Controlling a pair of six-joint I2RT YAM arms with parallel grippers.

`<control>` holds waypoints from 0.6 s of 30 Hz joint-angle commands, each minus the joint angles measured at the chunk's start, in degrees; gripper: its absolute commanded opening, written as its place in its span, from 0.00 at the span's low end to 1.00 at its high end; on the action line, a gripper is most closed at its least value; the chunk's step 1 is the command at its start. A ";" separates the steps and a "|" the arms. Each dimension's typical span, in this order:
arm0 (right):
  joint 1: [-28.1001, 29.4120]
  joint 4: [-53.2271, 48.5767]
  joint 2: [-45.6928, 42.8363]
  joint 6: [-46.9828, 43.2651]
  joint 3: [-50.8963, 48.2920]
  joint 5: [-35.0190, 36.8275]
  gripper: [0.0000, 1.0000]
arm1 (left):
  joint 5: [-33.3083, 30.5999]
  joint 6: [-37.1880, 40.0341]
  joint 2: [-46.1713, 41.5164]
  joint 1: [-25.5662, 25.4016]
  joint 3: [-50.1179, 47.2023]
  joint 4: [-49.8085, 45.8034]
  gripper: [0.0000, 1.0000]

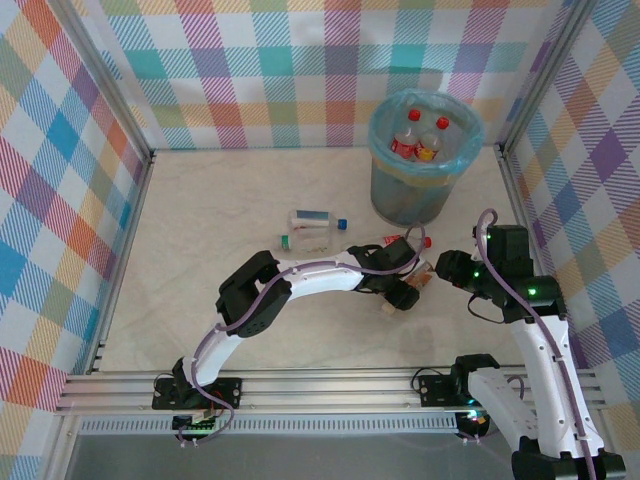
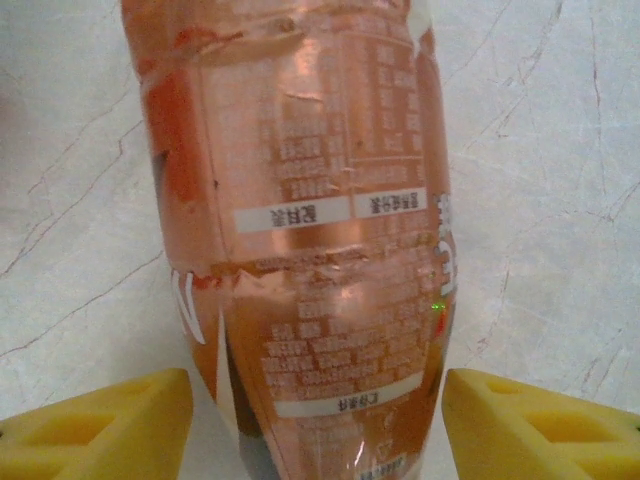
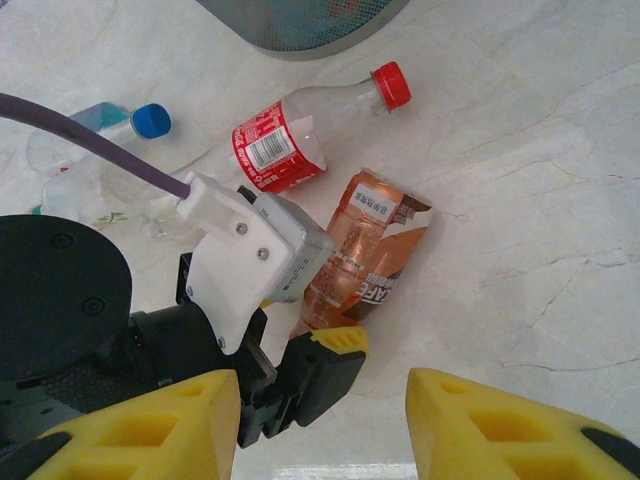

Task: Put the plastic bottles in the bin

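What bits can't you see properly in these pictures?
- Left wrist view: the orange-label bottle, both ends cut off by the frame edges.
- Right wrist view: that bottle's lower end, behind the left arm.
- Top view: the bin bottom, hidden by its wall and the top bottles.

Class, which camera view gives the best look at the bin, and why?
The top external view: the whole bin appears there, bag-lined rim and bottles inside. The right wrist view catches a slice of its lower wall at the top edge.
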 commanded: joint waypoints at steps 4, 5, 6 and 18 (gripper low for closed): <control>-0.49 -0.25 0.04 -0.30 1.49 -0.58 0.48 | 0.25 0.83 2.18 -0.58 2.91 -1.71 0.60; -0.49 -0.34 0.04 -0.43 1.57 -0.58 0.48 | 0.41 0.92 2.22 -0.58 3.00 -1.78 0.59; -0.49 -0.40 0.04 -0.48 1.67 -0.51 0.48 | 0.52 0.99 2.17 -0.61 3.09 -1.78 0.58; -0.49 -0.48 0.40 -0.42 5.99 -2.14 0.48 | -0.26 2.24 -6.59 -0.53 0.11 0.35 0.47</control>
